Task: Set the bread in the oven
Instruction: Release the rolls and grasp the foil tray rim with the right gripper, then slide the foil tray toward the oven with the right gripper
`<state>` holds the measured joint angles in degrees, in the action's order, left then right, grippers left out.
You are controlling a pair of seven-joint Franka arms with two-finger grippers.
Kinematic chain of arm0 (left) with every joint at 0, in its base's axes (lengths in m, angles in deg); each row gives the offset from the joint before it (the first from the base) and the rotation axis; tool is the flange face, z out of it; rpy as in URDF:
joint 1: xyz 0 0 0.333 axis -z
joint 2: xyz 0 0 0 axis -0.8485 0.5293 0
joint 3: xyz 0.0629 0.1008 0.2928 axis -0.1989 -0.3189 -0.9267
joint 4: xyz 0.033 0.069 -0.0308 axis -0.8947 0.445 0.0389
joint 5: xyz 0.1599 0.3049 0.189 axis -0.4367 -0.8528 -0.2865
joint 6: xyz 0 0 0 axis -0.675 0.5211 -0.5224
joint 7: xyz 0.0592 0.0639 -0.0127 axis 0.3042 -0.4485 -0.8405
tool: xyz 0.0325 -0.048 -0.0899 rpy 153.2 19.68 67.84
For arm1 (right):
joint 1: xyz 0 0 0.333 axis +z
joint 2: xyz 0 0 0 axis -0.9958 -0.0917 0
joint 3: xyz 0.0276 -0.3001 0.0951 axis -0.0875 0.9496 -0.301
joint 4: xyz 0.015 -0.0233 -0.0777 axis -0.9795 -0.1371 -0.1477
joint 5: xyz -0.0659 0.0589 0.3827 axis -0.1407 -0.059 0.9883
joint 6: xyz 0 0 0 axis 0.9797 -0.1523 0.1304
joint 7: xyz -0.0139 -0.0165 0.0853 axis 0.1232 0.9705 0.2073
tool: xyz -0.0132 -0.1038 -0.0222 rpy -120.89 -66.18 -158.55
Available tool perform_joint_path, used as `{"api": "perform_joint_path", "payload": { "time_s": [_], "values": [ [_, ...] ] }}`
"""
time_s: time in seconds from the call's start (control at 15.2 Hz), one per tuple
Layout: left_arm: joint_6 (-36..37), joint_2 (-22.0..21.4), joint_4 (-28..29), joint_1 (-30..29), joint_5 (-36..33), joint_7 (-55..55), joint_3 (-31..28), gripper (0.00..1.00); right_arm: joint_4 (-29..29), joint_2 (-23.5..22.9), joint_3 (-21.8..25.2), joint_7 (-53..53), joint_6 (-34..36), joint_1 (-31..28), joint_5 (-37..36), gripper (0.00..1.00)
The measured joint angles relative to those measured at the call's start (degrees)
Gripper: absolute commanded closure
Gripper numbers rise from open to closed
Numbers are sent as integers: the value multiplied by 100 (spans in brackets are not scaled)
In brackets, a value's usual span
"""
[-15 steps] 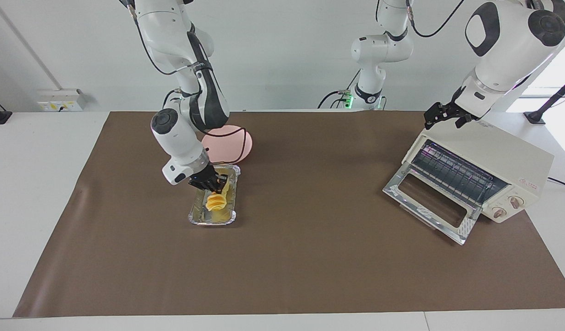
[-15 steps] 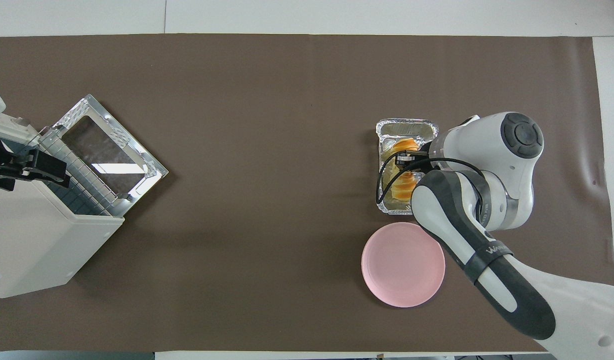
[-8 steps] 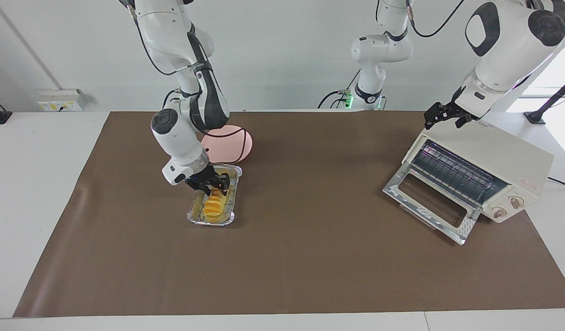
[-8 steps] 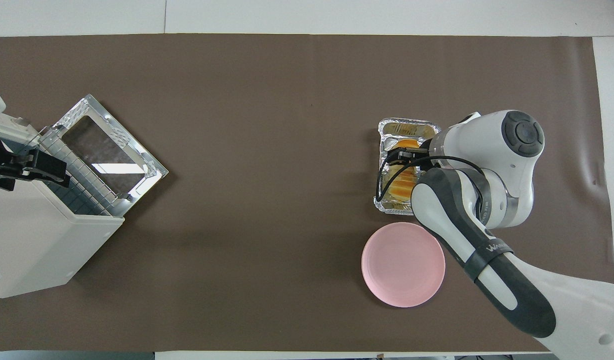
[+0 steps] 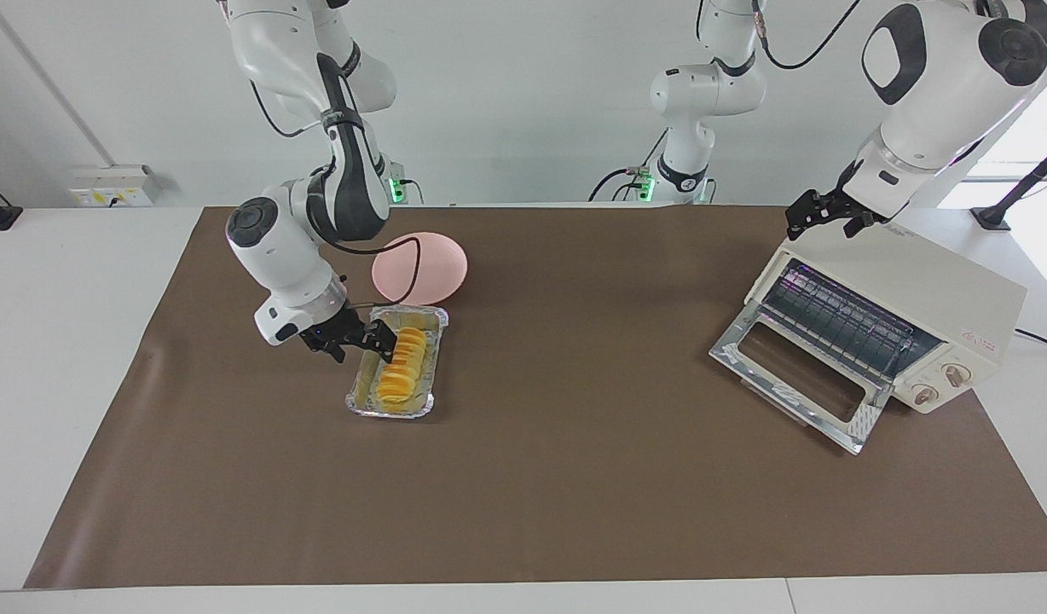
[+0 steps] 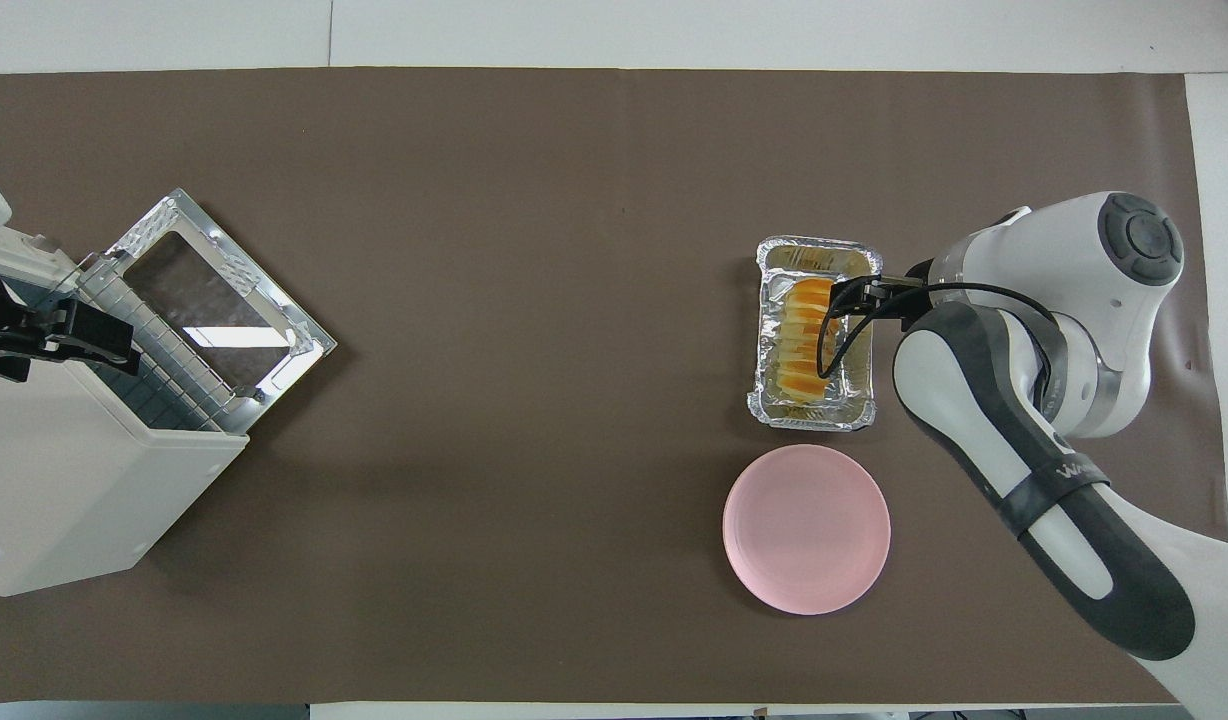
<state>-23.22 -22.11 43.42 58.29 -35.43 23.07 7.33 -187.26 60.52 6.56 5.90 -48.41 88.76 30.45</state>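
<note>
Your worktop (image 5: 80, 341) carries a brown mat (image 5: 575, 495); on that mat you have the oven (image 5: 907, 320), a foil tray (image 5: 366, 401) and a pink plate (image 5: 425, 264).

a silver foil tray (image 5: 360, 401) (image 6: 812, 416) sits just beside a pink plate (image 5: 421, 268) (image 6: 806, 528) on a brown mat (image 5: 575, 477) (image 6: 534, 300).

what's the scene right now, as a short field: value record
bread: lying in the foil tray, not held
foil tray: on the brown mat, just farther from the robots than the pink plate
oven: at the left arm's end of the table, door folded down, wire rack showing
right gripper: open, beside the tray's edge
left gripper: open, waiting over the oven's top
task: bread not yet in oven
</note>
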Motion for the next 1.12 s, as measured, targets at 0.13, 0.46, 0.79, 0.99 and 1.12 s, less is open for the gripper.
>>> {"api": "perform_joint_path", "payload": {
  "time_s": [0.13, 0.46, 0.79, 0.99, 1.12],
  "values": [
    [0, 0, 0, 0, 0, 0, 0, 0, -137, 5, 0, 0, 0, -14, 0, 13],
    [0, 0, 0, 0, 0, 0, 0, 0, -427, 25, -2, 0, -17, -14, 2, 92],
    [0, 0, 0, 0, 0, 0, 0, 0, -469, 61, -3, 0, -24, -14, 4, 100],
    [0, 0, 0, 0, 0, 0, 0, 0, -443, 97, -28, 0, -52, -2, 77, 100],
    [0, 0, 0, 0, 0, 0, 0, 0, -310, 118, -79, 0, -65, 63, 200, 100]
  ]
}}
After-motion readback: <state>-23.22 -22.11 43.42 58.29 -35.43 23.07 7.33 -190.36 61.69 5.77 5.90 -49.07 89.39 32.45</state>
